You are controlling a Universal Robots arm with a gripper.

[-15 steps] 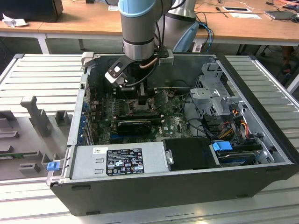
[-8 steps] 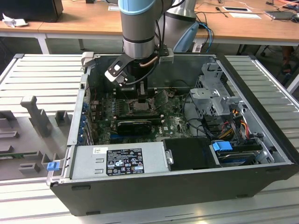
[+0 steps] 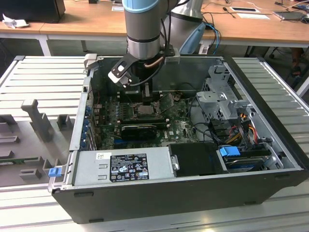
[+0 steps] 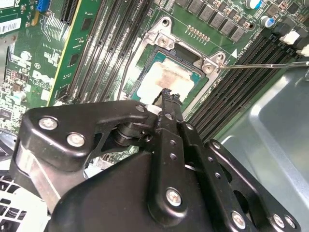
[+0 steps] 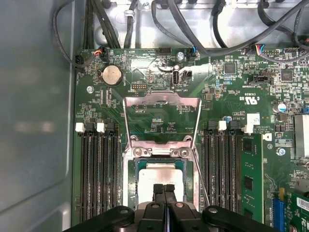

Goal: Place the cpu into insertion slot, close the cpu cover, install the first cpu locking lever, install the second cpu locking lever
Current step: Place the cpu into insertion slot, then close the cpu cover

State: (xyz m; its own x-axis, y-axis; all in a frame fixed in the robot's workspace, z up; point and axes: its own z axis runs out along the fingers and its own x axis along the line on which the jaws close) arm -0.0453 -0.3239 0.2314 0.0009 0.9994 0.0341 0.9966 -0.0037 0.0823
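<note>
The cpu is a pale square chip with a smeared top, lying flat inside the insertion slot, whose silvery rim frames it. In the second wrist view the cpu sits just beyond my fingertips. My gripper is shut, its black tips pressed together with nothing between them, right over the chip's near edge. The cpu cover stands swung up and open to the right of the slot in the exterior view. A thin wire lever sticks out sideways, unlatched. In the exterior view my gripper reaches down into the case over the slot.
Rows of memory slots flank the socket on both sides. A grey power supply box fills the case front, a black ribbed bar lies before the socket, and a drive cage with cables stands on the exterior view's right.
</note>
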